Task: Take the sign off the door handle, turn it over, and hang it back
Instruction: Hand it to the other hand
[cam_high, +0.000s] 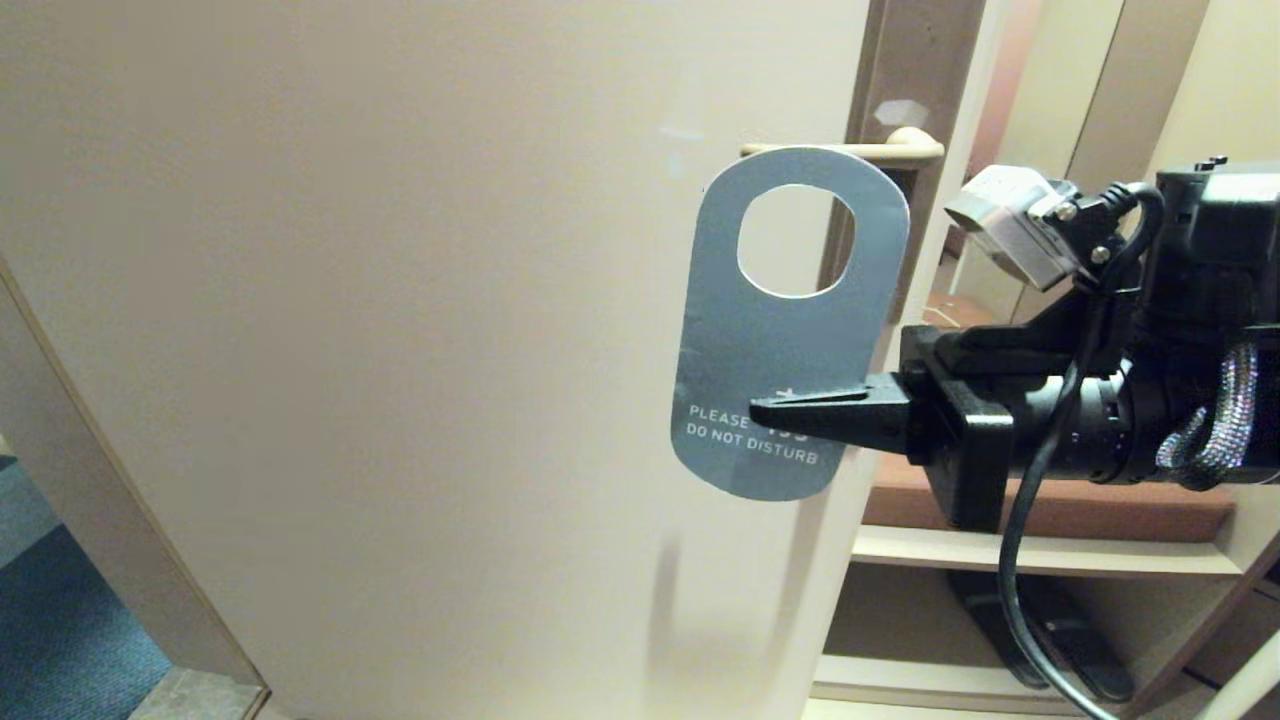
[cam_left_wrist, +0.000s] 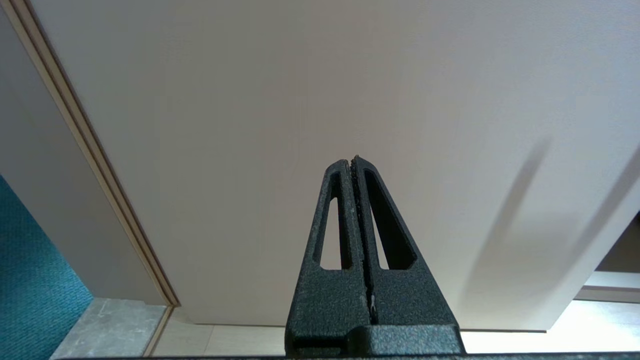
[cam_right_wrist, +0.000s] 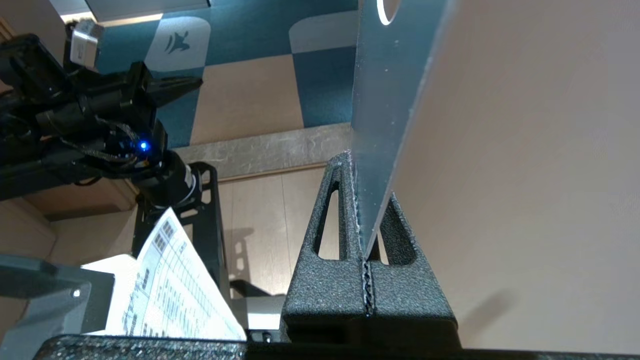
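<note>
1. Door (cam_high: 400, 350), pale cream and flat, fills most of the head view, with a brownish-grey metal plate (cam_high: 920, 70) along its right edge.
2. Right arm, black and cabled, reaches in from the right of the head view; its right gripper (cam_high: 770, 410) points level toward the door, and its two black fingers are clamped on the lower part of the sign.
3. Sign (cam_high: 785, 330), a flat light-blue card door hanger with a rounded top and an oval hole, shows its "PLEASE DO NOT DISTURB" side to the head camera. It hangs free of the lever, its top edge level with the handle and overlapping it in the view, and its hole has nothing through it.
4. Left gripper (cam_left_wrist: 352, 161), black with slotted fingers, sits low before the bare door face, fingers pressed together on nothing.
5. Door handle (cam_high: 850, 150), a slim straight cream metal lever, lies horizontal on the plate, its rounded pivot end at the right.
</note>
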